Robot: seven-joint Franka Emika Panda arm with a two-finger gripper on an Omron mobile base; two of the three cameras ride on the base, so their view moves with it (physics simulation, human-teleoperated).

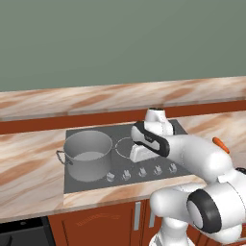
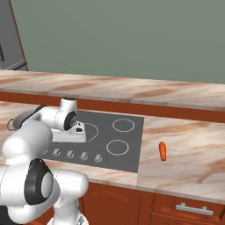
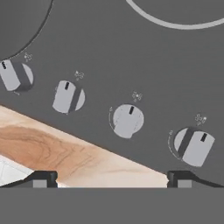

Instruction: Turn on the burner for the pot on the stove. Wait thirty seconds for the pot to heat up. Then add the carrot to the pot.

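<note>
The hand hovers wide open above the knobs of the stove, gripping nothing. The pot sits front-left; the carrot lies on the surface to the right. It should pick the pot's burner knob, centre squarely, then descend.

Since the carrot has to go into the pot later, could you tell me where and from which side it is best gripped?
Probably at the carrot's thicker middle, coming straight down from above. It lies flat on the counter right of the stove, with open space around it, so the jaws could close across its narrow width.
</note>
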